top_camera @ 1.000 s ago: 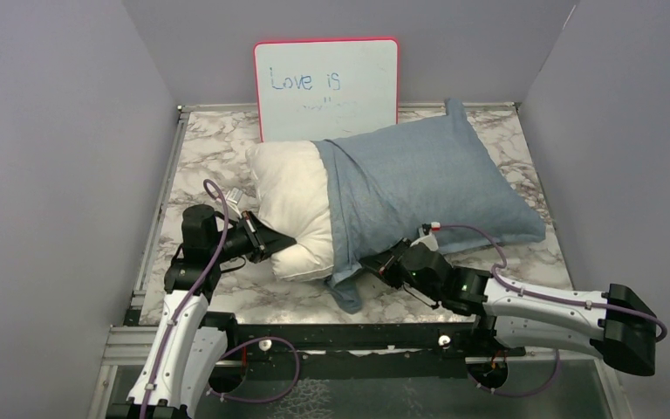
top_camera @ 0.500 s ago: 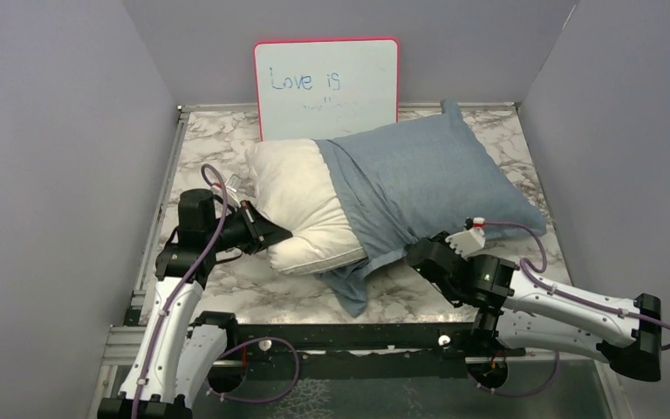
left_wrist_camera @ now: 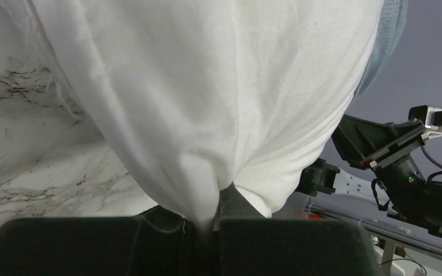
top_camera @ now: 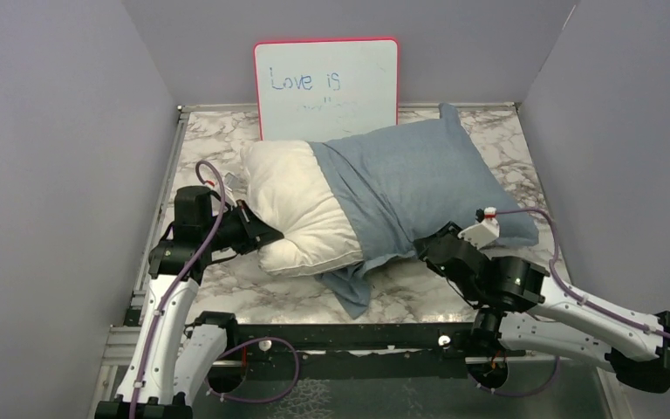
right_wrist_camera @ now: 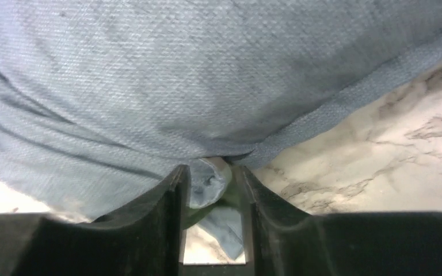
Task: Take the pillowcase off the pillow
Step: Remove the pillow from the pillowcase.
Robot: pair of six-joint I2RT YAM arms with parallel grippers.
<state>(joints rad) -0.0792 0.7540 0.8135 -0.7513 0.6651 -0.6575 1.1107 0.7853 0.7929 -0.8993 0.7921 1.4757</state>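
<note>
The white pillow (top_camera: 301,205) lies across the marble table, its left third bare. The blue-grey pillowcase (top_camera: 419,179) covers the rest, and its loose hem hangs toward the near edge. My left gripper (top_camera: 266,236) is shut on a pinch of the pillow's near-left corner; in the left wrist view the white pillow (left_wrist_camera: 207,103) funnels down into the closed left gripper (left_wrist_camera: 210,215). My right gripper (top_camera: 427,249) sits at the pillowcase's near edge. In the right wrist view the right gripper (right_wrist_camera: 210,172) stands slightly open, a rounded fold of the pillowcase (right_wrist_camera: 207,86) between its fingers.
A red-framed whiteboard (top_camera: 326,87) reading "Love is" leans against the back wall, right behind the pillow. Grey walls close in the table (top_camera: 218,148) on the left, right and back. Bare marble shows in the near strip between the arms.
The left gripper has pulled the pillow leftward, baring more white. The right arm has swung right along the pillowcase's near edge, and its jaws have parted again after closing.
</note>
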